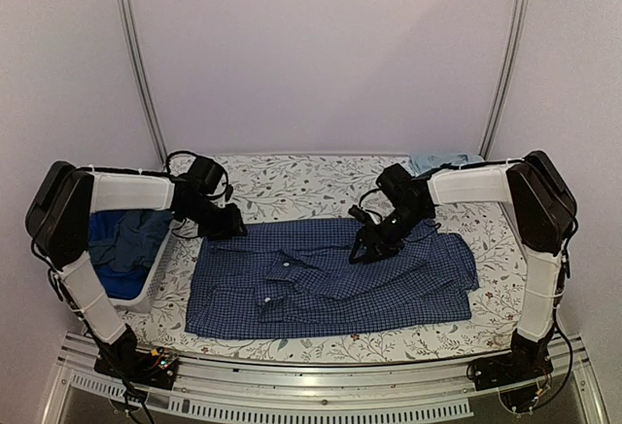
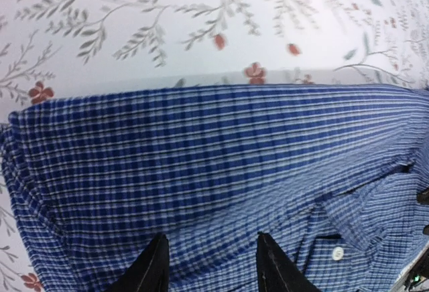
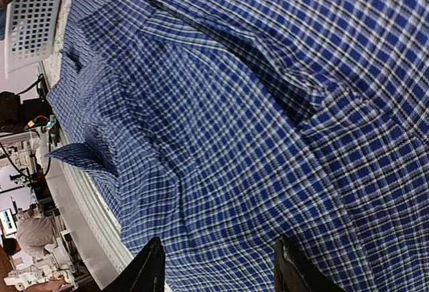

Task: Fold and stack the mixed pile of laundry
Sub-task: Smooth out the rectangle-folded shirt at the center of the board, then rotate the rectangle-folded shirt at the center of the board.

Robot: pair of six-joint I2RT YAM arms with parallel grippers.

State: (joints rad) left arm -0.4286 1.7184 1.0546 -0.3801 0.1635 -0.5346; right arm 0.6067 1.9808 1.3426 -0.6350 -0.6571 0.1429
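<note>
"Where's the shirt [image 1: 330, 283] now?"

"Spread on the worktop [image 1: 292, 176] between the two arms, buttons showing. It's only roughly flat. There are ridges through the middle, and the right end is bunched. The other blues [image 1: 126, 244] are in the basket [image 1: 158, 261] on the left, and a pale blue piece [image 1: 442, 161] lies at the far right corner."

"Has either arm got hold of it?"

"Not that I can see. The left jaws hang by the far left corner, about half parted. Between the fingers [image 2: 155, 268] there's only check cloth lying below, nothing pinched. The right jaws are over the middle of the shirt, well in from the far edge, parted about as much and just as empty."

"So what's the step?"

"The first fold, I'd guess, with nothing stacked yet. To do it well I'd want those ridges smoothed out before any crease goes in, or they'll be folded into it. Then both jaws should come down onto the far edge itself, not the middle of the cloth, and close on every layer there."

"And the lift?"

"Low and together. If one arm leads, the fold line will skew. The bunched right end worries me most, so I'd lay it inward first. A loose end like that tends to trail and drag the cloth off square."
</note>
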